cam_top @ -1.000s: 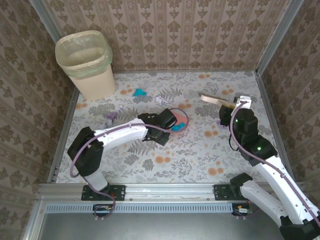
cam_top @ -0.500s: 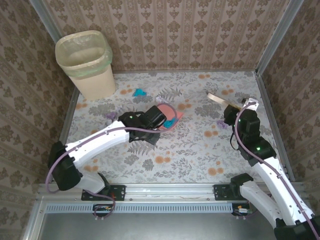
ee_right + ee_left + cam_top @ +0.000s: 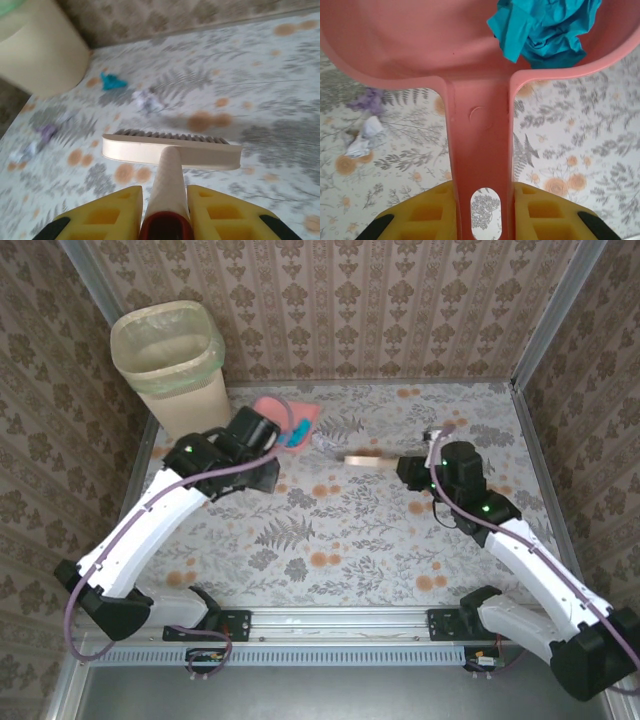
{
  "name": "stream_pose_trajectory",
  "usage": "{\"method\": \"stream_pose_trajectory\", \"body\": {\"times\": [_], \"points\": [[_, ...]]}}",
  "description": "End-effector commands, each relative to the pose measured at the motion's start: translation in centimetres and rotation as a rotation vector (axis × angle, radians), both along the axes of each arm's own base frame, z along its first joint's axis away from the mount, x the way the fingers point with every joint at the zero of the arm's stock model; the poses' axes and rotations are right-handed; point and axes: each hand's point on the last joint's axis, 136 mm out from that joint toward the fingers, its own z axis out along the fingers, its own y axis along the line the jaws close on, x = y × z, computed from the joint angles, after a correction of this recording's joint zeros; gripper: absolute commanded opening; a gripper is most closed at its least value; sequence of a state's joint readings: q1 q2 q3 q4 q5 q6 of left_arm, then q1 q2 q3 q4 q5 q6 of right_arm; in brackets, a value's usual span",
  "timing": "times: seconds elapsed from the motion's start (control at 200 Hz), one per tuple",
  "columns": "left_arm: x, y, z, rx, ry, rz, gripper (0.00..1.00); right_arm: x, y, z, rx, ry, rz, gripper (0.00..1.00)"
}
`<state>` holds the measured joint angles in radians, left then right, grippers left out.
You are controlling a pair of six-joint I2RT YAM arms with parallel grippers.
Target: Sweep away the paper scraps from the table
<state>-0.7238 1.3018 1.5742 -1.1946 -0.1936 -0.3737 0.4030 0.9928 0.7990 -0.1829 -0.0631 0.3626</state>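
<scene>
Along the near edge of the table (image 3: 400, 540) the two arm bases are bolted to an aluminium rail (image 3: 330, 622), and both arms reach in over the flowered cloth. Right of the middle, the right claw (image 3: 408, 468) is clenched on the handle of a cream brush (image 3: 365, 458). From the wrist its yellow fingers (image 3: 112, 212) press that handle from both sides, and the long head lies crosswise ahead with its dark bristles turned to the far edge. I cannot tell whether the bristles touch the cloth. Beyond the brush, towards the far left, the left claw (image 3: 262, 430) grips the stem of a pink dustpan (image 3: 285, 415), its fingers (image 3: 437, 212) squeezed against either side. A crumpled teal wad (image 3: 545, 30) sits in the pan. The other paper scraps lie loose on the cloth. A pale crumpled scrap (image 3: 325, 443) rests between the brush head and the pan. A small teal scrap (image 3: 112, 81) lies near the foot of the bin. A lilac scrap (image 3: 367, 100) and a white scrap (image 3: 362, 140) lie close together towards the left edge. All are small next to the brush head. In the far left corner stands a cream waste bin (image 3: 175, 365) with a pale green liner, the dustpan just beside it.
</scene>
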Motion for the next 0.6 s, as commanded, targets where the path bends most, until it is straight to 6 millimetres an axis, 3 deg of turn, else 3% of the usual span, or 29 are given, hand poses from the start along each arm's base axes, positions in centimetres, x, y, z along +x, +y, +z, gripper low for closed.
{"method": "stream_pose_trajectory", "body": {"times": [0.0, 0.115, 0.26, 0.47, 0.595], "points": [[0.3, 2.7, 2.2, -0.051, 0.007, 0.102, 0.0, -0.7, 4.5, 3.1, -0.052, -0.104, 0.206, 0.0], [2.0, 4.6, 3.8, -0.102, 0.017, 0.186, 0.0, -1.7, 7.5, 2.2, -0.127, -0.092, 0.322, 0.0], [4.7, 6.6, 4.7, -0.165, 0.051, 0.275, 0.0, -2.1, 9.3, 1.2, -0.163, -0.07, 0.392, 0.0], [8.5, 7.2, 6.3, -0.267, 0.04, 0.341, 0.0, -2.8, 10.9, -0.6, -0.196, -0.015, 0.488, 0.0], [10.8, 7.5, 8.5, -0.346, -0.006, 0.372, 0.0, -3.1, 11.6, -1.4, -0.209, 0.014, 0.527, 0.0]]}}
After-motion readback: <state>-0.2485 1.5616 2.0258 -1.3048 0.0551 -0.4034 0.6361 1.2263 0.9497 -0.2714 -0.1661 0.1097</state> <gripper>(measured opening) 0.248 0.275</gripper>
